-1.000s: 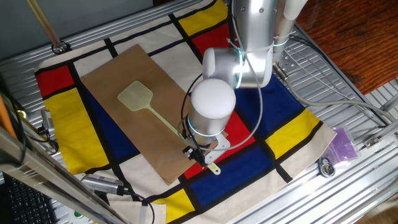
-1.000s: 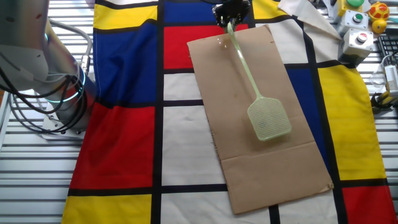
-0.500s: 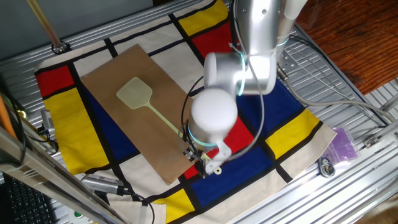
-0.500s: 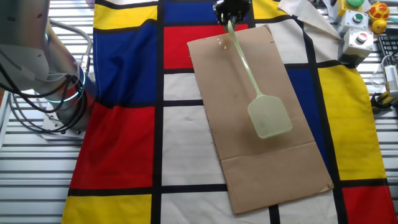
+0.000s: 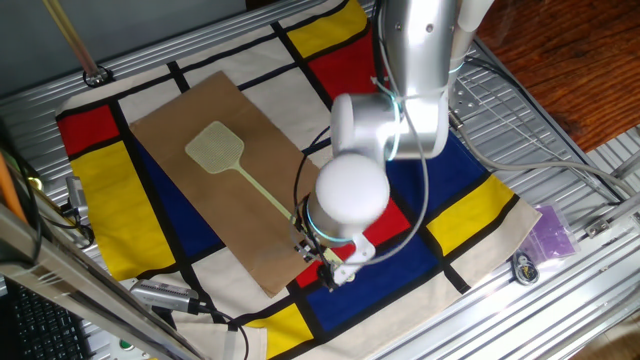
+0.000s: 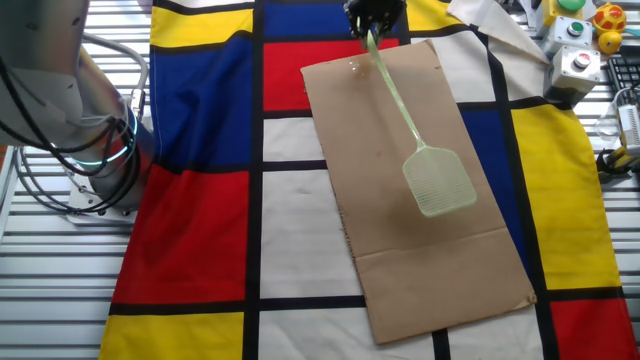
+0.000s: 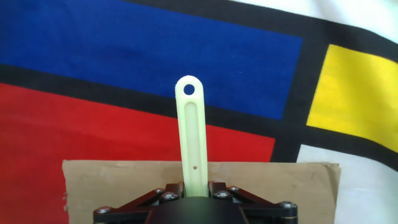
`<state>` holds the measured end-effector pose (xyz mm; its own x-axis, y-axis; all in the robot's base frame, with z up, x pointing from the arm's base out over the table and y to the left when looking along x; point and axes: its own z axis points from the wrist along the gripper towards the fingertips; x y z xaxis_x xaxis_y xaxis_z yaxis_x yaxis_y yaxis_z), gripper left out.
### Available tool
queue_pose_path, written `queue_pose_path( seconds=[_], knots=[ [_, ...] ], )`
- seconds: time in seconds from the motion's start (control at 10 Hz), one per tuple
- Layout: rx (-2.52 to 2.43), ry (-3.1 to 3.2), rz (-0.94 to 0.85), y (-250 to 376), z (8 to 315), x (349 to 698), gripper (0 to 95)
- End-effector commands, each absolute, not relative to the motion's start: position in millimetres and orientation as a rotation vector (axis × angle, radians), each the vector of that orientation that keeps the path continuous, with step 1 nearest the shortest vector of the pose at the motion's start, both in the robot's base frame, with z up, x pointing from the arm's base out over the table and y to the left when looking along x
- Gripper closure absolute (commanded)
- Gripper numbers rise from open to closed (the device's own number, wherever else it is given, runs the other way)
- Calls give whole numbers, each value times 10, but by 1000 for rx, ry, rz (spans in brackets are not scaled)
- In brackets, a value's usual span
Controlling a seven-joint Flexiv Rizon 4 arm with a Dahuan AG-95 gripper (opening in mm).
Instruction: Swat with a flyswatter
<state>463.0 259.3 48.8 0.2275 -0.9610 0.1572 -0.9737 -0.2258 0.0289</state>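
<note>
My claw point(image 6: 374, 22) is pinched on the handle of the flyswatter point(image 6: 420, 150), gripping it near the widened end; in the hand view that end, with its small hanging hole, pokes out past the black claw body point(image 7: 196, 208) over red and blue cloth. From one fixed view the claw point(image 5: 322, 258) sits low under the arm's white joint housing point(image 5: 350, 193), at the near corner of a brown paper sheet point(image 5: 180, 125). The flyswatter point(image 5: 232, 168) runs diagonally from there across the paper, its square mesh head toward the far end of the sheet; whether the head touches the paper or hangs just above it, I cannot tell. The paper lies on a checkered cloth point(image 6: 290, 230) of red, blue, yellow and white blocks with black lines, spread over the metal-slatted counter point(image 5: 560, 140). A purple packet point(image 5: 552, 232) rests at the counter's edge, beside the cloth. Coloured push-buttons point(image 6: 585, 25) stand at one corner in the other fixed view.
</note>
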Motion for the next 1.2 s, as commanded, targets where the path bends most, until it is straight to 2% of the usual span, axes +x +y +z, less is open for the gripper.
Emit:
queue_pose_path(
  seconds=[0.1, 1.2],
  knots=[
    [2369, -2029, 30, 2597, 495, 4628, 950],
    [2373, -2051, 6, 2612, 488, 4630, 950]
  ],
)
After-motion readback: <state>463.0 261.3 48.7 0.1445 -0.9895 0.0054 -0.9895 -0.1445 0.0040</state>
